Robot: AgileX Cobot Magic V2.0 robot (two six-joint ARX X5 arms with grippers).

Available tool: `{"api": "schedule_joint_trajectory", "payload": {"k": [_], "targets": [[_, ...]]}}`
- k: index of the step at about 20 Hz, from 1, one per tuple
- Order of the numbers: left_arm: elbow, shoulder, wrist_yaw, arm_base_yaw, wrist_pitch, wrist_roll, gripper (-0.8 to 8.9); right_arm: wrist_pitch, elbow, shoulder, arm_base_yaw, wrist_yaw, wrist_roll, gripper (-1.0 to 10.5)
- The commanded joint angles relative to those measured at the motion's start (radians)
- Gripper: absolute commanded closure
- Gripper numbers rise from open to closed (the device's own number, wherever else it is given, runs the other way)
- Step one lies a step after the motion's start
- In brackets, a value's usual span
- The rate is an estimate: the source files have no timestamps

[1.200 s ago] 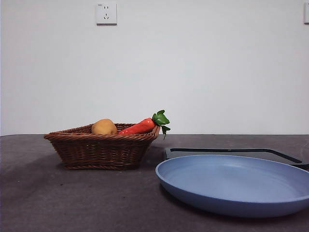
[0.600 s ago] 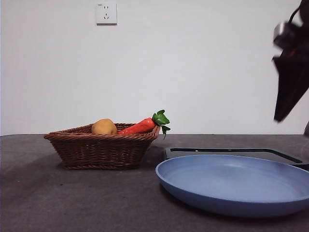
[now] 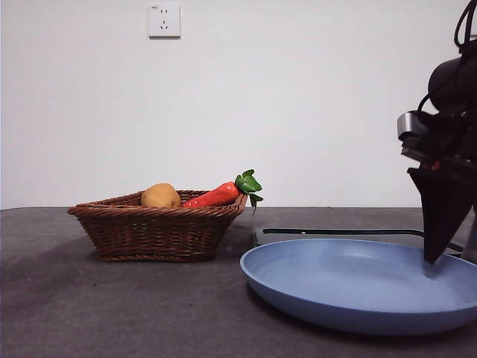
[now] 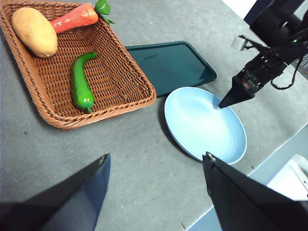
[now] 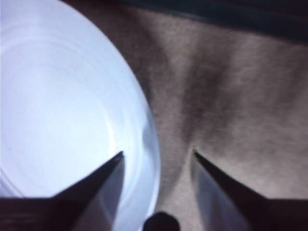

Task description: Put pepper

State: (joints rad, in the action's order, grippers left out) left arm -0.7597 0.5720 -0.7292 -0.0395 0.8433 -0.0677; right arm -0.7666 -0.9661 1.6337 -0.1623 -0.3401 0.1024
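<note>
1. A brown wicker basket (image 4: 125,62) sits on the grey counter (image 4: 134,159) at the left. It holds three things: a potato (image 4: 33,32) in one corner, a red-orange carrot (image 4: 74,18) with a green leafy top along the same end, and the pepper (image 4: 81,84), dark green and glossy, lying on the basket floor apart from the other two.
2. The left claw (image 4: 155,166) hangs high above the counter, jaws spread wide, holding nothing.
3. A dark green tray (image 4: 171,65) lies flat just beside the basket.
4. A blue plate (image 4: 204,125) rests next to the tray; nothing is on it.
5. The right claw (image 5: 156,156) hovers low over the plate's far rim, jaws apart, gripping nothing.
</note>
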Motion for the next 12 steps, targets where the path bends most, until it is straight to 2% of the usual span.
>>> {"api": "schedule_joint_trajectory", "payload": {"k": [1, 5, 12], "targets": [[-0.014, 0.003, -0.008, 0.002, -0.013, -0.011, 4.75, 0.004, -0.014, 0.03, -0.011, 0.0, 0.012, 8.1], [-0.014, 0.004, -0.005, 0.002, -0.013, -0.01, 4.75, 0.008, -0.014, 0.037, -0.011, 0.0, 0.011, 9.4], [-0.015, 0.021, 0.022, 0.012, -0.071, 0.026, 4.75, -0.006, -0.015, -0.005, 0.011, -0.001, -0.02, 9.4]]}}
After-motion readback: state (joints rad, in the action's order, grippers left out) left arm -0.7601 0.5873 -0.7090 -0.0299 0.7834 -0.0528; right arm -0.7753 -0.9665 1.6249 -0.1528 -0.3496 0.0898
